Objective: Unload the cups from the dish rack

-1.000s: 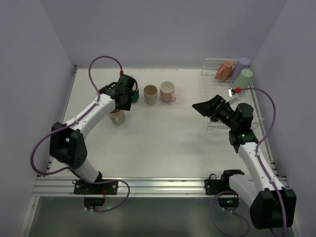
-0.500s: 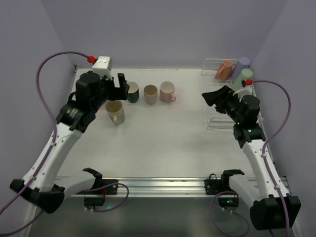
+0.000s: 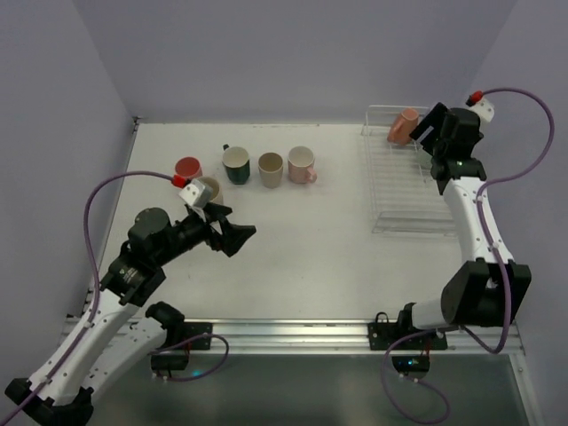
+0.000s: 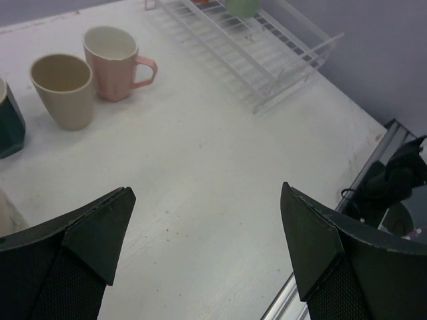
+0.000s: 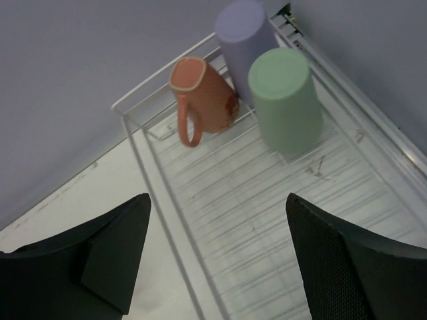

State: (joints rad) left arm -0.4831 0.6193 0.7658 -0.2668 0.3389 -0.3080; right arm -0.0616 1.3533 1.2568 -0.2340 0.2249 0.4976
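- Five cups [image 3: 270,169] on the table [image 3: 319,240], three in the dish rack [image 3: 404,191].
- Left gripper [image 4: 205,193] raised, jaws spread, empty.
- Right gripper [image 5: 217,200] above rack, jaws apart, empty.

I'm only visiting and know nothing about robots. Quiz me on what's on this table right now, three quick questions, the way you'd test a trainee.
1. How many cups are in the dish rack?
2. True or false: the left gripper is holding a cup.
3. Which cup in the rack has a handle? A) lavender cup B) salmon cup C) light green cup
Key: 1. three; 2. false, its jaws are open and empty; 3. B.
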